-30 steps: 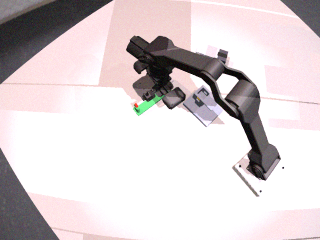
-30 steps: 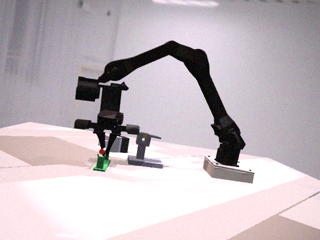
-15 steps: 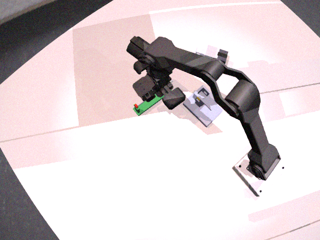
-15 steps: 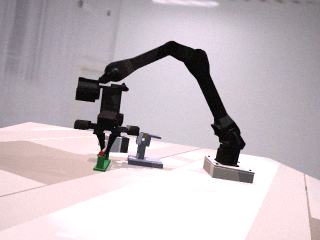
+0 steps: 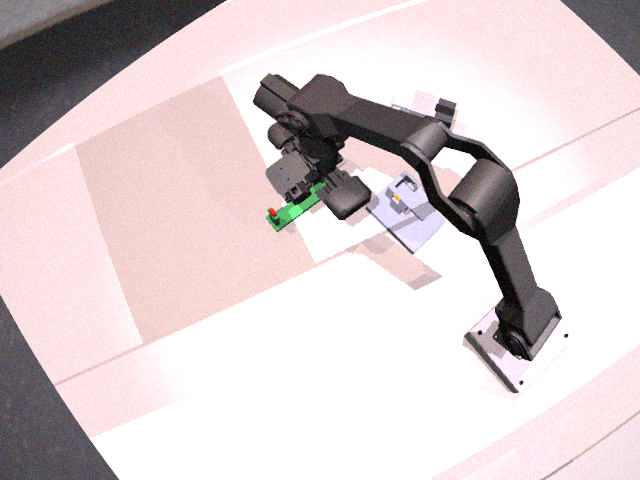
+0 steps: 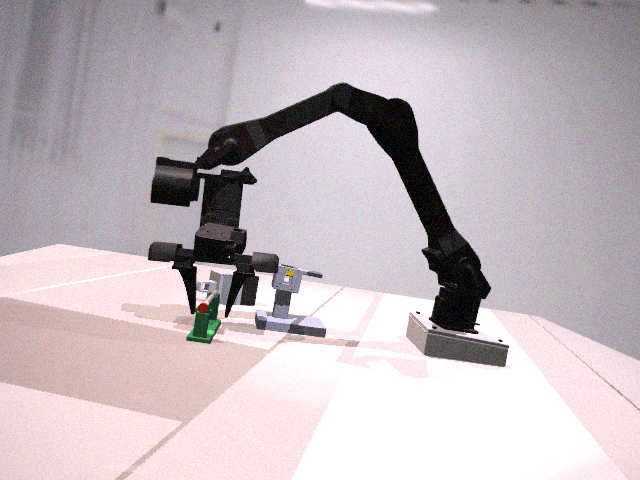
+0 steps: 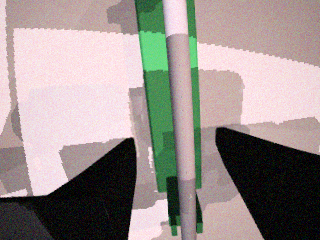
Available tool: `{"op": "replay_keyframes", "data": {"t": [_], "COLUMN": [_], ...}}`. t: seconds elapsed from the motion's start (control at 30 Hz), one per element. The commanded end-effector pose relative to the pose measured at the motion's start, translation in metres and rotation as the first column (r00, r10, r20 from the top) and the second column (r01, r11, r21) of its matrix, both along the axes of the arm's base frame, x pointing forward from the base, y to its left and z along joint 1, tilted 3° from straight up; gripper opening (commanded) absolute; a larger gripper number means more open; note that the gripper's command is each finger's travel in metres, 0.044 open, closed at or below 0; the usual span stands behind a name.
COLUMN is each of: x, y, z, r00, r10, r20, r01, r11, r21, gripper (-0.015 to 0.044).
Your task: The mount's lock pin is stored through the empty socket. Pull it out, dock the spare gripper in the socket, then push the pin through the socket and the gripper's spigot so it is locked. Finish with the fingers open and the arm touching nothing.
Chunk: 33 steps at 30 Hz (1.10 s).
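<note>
We have the gripper (image 5: 314, 192) (image 6: 210, 314) (image 7: 175, 140) partly open, its fingers standing moderately wide with nothing held between them. They point down at the left side of the scene, one on each side of the lock pin (image 5: 272, 212) (image 6: 203, 307) (image 7: 181, 110), and the wrist view shows us a gap between each finger and the pin's pale shaft.

The pin lies lengthwise above the green stand (image 5: 295, 210) (image 6: 200, 338) (image 7: 156, 100), with its red head at the near end in the exterior view. We see it out of the socket (image 5: 407, 180) (image 6: 277, 281), so the pulling-out is done. We cannot tell exactly how the pin's far end sits in the stand.

To the right of the stand we see the grey mount (image 5: 413, 235) (image 6: 281, 302), carrying the socket on its post, with a yellow patch (image 5: 396, 198) (image 6: 290, 272) at the opening. The spare gripper (image 5: 445, 110) (image 6: 249, 290), pale with a dark block, is farther back, apart from the mount and undocked. It is partly hidden behind our fingers in the exterior view. Our arm (image 5: 379, 117) (image 6: 305, 111) arches over from its base (image 5: 512, 381) (image 6: 465, 353) at the right.
</note>
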<state>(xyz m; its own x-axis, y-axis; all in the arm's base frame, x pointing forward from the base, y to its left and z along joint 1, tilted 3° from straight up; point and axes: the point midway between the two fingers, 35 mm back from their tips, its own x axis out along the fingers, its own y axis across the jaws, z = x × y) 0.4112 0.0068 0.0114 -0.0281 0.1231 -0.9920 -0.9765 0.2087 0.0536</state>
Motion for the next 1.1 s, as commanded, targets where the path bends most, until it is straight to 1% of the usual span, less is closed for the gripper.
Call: {"op": "replay_keyframes", "data": {"t": [0.0, 0.17, 1.07], "x": [0.0, -0.002, -0.011], "y": [0.0, 0.0, -0.002], "z": [0.0, 0.013, 0.068], "r00": [1.0, 1.0, 0.997], "r10": [0.0, 0.0, -0.005], "r20": [-0.001, -0.009, -0.078], "r01": [0.0, 0.0, 0.005], "r11": [1.0, 1.0, 1.0], "r21": [0.0, 0.0, 0.002], "gripper": [0.0315, 0.044, 0.044]}}
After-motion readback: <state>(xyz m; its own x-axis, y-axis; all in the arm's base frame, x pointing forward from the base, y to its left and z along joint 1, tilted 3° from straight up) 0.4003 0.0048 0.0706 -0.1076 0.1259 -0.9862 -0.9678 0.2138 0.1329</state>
